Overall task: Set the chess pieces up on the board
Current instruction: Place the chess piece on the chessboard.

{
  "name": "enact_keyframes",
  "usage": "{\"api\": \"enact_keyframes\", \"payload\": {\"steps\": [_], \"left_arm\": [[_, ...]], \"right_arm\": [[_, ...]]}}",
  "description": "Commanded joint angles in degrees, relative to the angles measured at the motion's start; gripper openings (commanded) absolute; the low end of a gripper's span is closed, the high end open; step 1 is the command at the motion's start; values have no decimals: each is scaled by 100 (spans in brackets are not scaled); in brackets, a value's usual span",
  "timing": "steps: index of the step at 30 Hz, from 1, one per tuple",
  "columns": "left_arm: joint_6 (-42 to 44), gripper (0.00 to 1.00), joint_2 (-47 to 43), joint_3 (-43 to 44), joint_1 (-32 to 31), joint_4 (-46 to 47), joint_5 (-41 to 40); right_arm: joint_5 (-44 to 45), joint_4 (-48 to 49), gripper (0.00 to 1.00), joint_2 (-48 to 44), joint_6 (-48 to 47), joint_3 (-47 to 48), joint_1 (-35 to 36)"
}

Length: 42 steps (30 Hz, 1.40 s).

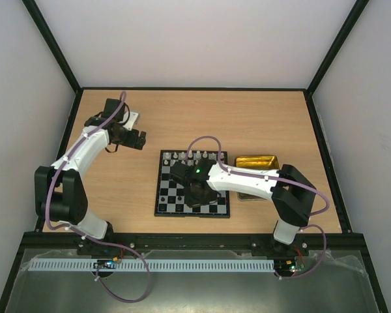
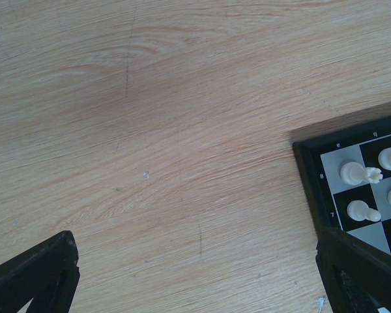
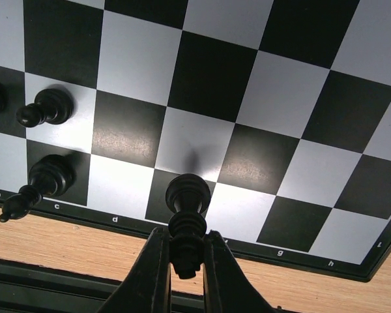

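Observation:
The board (image 1: 171, 195) lies at the table's middle, with white chess pieces (image 1: 182, 155) along its far row. My right gripper (image 1: 194, 192) hangs low over the board's near edge. In the right wrist view the right gripper (image 3: 186, 233) is shut on the top of a black chess piece (image 3: 188, 195), whose round base points at a dark square in the near row. I cannot tell if the base touches. Three black pieces (image 3: 49, 106) (image 3: 45, 177) stand to its left. My left gripper (image 2: 195, 238) is open and empty over bare wood, left of the board's corner (image 2: 309, 176) and its white pieces (image 2: 355, 173).
A shiny gold tray (image 1: 257, 161) sits just right of the board, partly under the right arm. The left arm (image 1: 85, 147) reaches over the table's left side. Black frame rails run along the table's edges.

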Motion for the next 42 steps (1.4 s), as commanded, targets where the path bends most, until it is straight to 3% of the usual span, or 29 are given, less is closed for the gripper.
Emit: {"api": "enact_keyframes", "payload": {"steps": [1,42], "left_arm": [[-3,99,72,15,-43,-5,-39],[6,99,96,-8,-62,19,-88]], "right_arm": [[87,-103,2,66,-14,150,105],[-110,304,2,35,162,-297,246]]}}
